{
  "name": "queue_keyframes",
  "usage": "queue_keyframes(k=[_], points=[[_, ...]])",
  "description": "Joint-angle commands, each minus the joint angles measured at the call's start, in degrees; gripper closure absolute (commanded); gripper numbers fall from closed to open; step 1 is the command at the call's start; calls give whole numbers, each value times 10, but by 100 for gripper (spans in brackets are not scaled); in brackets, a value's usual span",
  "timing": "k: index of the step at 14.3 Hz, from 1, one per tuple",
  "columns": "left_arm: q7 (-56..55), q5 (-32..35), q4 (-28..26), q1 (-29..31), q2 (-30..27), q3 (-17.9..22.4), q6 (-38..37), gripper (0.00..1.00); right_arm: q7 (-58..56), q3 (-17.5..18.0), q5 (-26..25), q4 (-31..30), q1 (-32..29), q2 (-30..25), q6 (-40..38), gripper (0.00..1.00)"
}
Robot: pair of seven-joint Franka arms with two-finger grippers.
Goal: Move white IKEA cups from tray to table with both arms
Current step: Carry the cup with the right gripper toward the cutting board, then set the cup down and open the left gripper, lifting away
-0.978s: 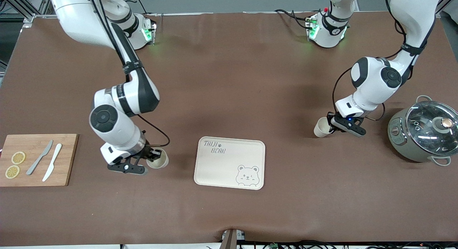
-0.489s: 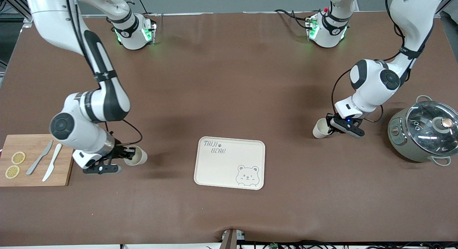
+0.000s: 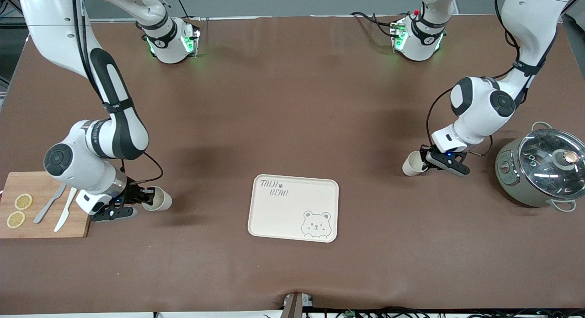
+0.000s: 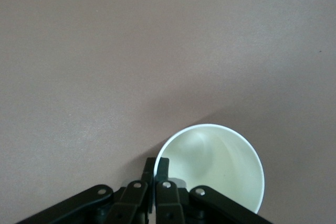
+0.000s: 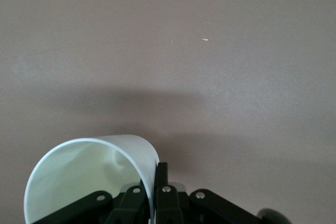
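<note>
My right gripper (image 3: pixel 145 201) is shut on the rim of one white IKEA cup (image 3: pixel 157 199), held tilted over the table between the cutting board and the tray. In the right wrist view the fingers pinch the cup (image 5: pixel 89 174) wall at the gripper (image 5: pixel 156 170). My left gripper (image 3: pixel 426 164) is shut on the rim of the other white cup (image 3: pixel 412 163), tilted over the table beside the pot. In the left wrist view the cup (image 4: pixel 218 169) wall sits between the shut gripper (image 4: pixel 156 164) fingers.
A cream bear-printed tray (image 3: pixel 292 197) lies mid-table, nearer the front camera. A wooden cutting board (image 3: pixel 87 190) with two knives and lemon slices is at the right arm's end. A grey pot with a glass lid (image 3: pixel 541 167) stands at the left arm's end.
My right arm has carried its cup away from the tray toward the cutting board at the right arm's end. The left gripper and its cup have barely shifted.
</note>
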Motion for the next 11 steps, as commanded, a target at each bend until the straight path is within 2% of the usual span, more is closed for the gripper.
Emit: queue_keyframes(k=[1, 2, 7, 11], points=[[8, 8, 3, 5, 2, -1, -8, 34, -29, 9, 15, -35, -7, -9, 44, 100], [8, 8, 3, 5, 2, -1, -7, 0, -34, 9, 15, -36, -7, -5, 51, 100], [5, 8, 12, 5, -15, -1, -21, 0, -61, 9, 15, -38, -15, 14, 82, 100], [-21, 7, 60, 5, -57, -2, -138, 0, -61, 9, 15, -38, -15, 20, 87, 100]])
